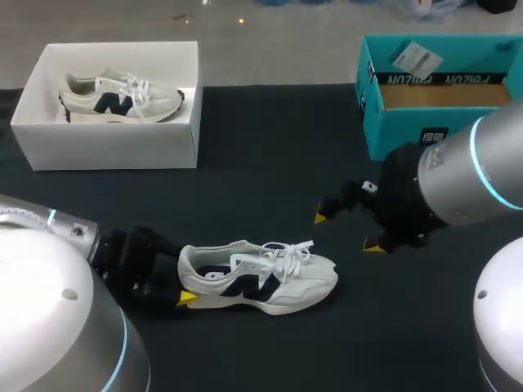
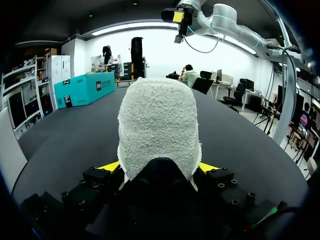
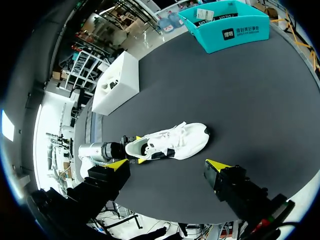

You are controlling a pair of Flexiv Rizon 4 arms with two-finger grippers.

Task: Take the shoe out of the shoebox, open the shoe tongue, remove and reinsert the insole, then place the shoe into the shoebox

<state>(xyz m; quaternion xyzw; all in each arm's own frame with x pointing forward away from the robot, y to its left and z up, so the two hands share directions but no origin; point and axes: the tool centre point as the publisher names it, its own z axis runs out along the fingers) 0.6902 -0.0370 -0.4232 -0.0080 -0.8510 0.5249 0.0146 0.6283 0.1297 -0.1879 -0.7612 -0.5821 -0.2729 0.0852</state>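
Observation:
A white sneaker (image 1: 274,282) with a dark side logo lies on its sole on the black table (image 1: 270,163), toe pointing right. My left gripper (image 1: 185,286) is at its heel. In the left wrist view the fuzzy heel (image 2: 159,125) fills the gap of the left gripper (image 2: 159,167), with a yellow fingertip pressed on each side, so it is shut on the shoe. My right gripper (image 1: 346,231) hangs open above the table just beyond the toe, nothing between its fingers. The right wrist view looks down on the sneaker (image 3: 175,142) ahead of the right gripper (image 3: 166,165).
An open white shoebox (image 1: 114,147) stands at the back left with a second matching sneaker (image 1: 122,98) inside. At the back right is an open teal box (image 1: 409,122). Bare black table lies between the boxes and around the shoe.

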